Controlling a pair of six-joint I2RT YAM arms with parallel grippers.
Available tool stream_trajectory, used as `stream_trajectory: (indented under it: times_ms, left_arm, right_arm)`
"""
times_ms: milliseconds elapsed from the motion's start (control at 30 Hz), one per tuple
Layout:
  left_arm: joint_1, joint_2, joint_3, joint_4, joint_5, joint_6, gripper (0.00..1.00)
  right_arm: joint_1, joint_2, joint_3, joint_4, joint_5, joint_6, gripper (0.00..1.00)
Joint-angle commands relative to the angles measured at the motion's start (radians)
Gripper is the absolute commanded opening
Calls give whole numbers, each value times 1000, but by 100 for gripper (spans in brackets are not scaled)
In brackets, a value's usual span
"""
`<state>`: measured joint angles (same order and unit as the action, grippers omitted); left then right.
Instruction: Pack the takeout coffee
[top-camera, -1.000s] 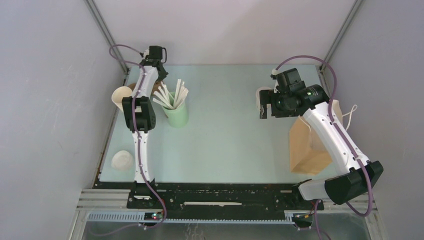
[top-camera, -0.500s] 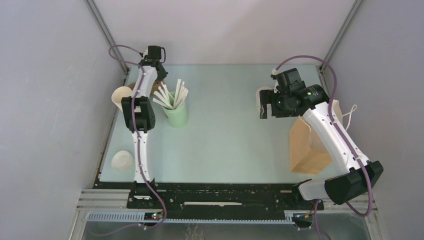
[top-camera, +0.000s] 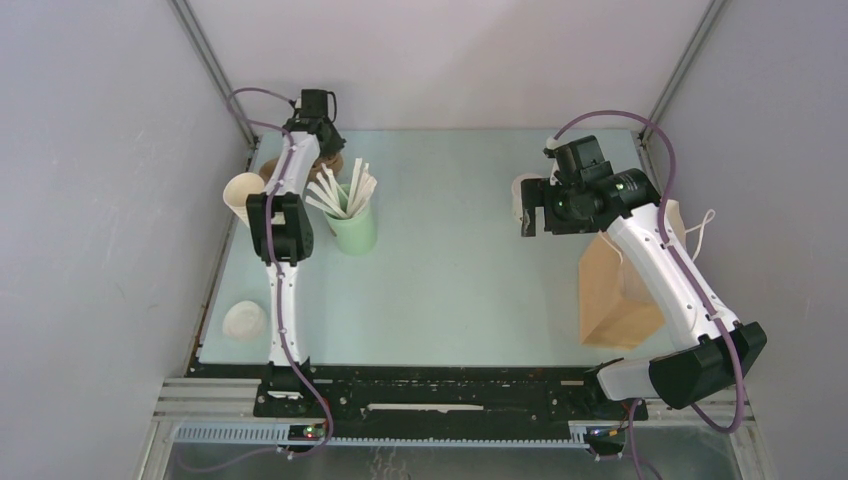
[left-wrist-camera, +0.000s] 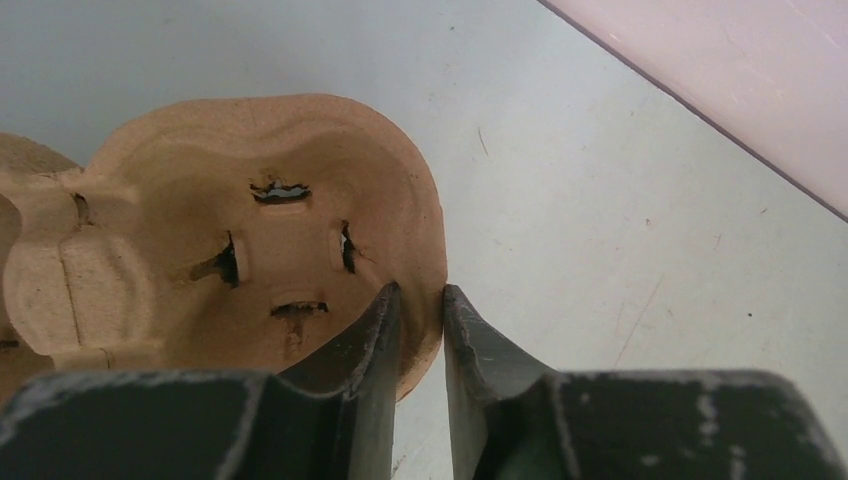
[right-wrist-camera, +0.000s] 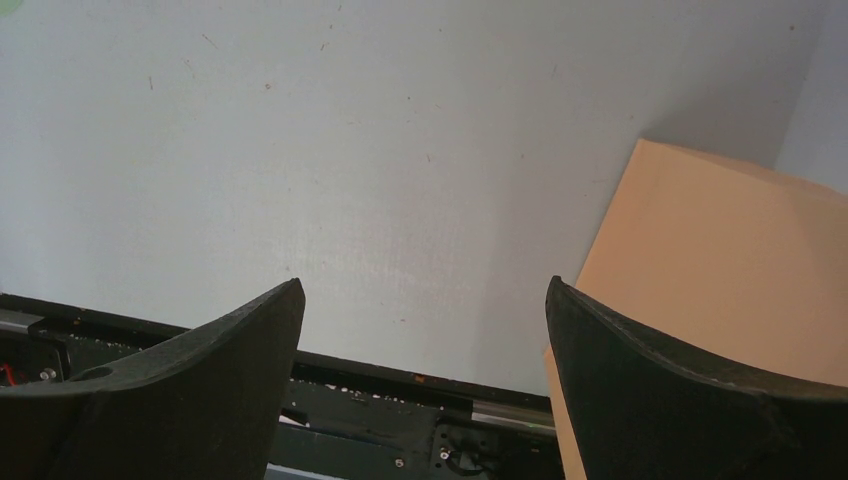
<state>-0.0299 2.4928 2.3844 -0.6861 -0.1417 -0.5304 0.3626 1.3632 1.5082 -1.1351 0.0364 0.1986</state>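
The takeout coffee (top-camera: 519, 191) is toward the far right of the table (top-camera: 450, 280), just beside the right gripper (right-wrist-camera: 424, 283), whose jaws gape wide on nothing, near the brown paper bag (right-wrist-camera: 720, 250). The left gripper (left-wrist-camera: 420, 292) narrowly straddles the rim of the pulp cup carrier (left-wrist-camera: 250, 190); whether it pinches cannot be told

Stretches the left arm (top-camera: 282, 215) out to the far left corner, with the left gripper (left-wrist-camera: 420, 290) tipped down and its fingers (left-wrist-camera: 375, 330) close together, only a thin gap between them. Bends the right arm (top-camera: 665, 265) up from the near right and leans it far and left, holding the right gripper (right-wrist-camera: 425, 285) wide open.
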Motion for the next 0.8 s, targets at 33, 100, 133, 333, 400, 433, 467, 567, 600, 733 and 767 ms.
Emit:
stream_trajectory:
  times_ms: [33,100,133,333,400,433,467,567,600,733,767]
  left_arm:
    - [-8,-48,-13,31,36,6,28]
    - [-8,-48,-11,26,33,10,28]
    - [-8,-48,-11,25,31,13,28]
    - [-8,-41,-7,16,16,18,28]
    - [-8,-35,-7,11,14,21,28]
    - [-8,-33,-7,7,14,22,28]
    - [-8,-30,-7,5,13,23,28]
    - [-8,-28,-7,1,11,28,24]
    - [-8,-31,-7,-2,7,30,23]
    - [-7,-35,-6,1,-6,38,22]
    - [-7,-33,-3,-4,-5,37,25]
  right_arm:
    - [-8,-16,6,14,6,-4,100]
    - [-9,-18,4,15,5,-4,100]
    - [-11,-19,4,15,6,-4,100]
    - [-11,-20,3,14,5,-4,100]
    - [-11,-20,3,15,4,-4,100]
    - [-11,-19,4,15,4,-4,100]
    - [-11,-19,4,15,2,-2,100]
    - [-11,-16,8,13,-3,-1,100]
    - [-11,-15,10,12,-4,-1,100]
    - [-11,-13,13,13,-9,-1,100]
    - [-11,-12,13,12,-9,-1,100]
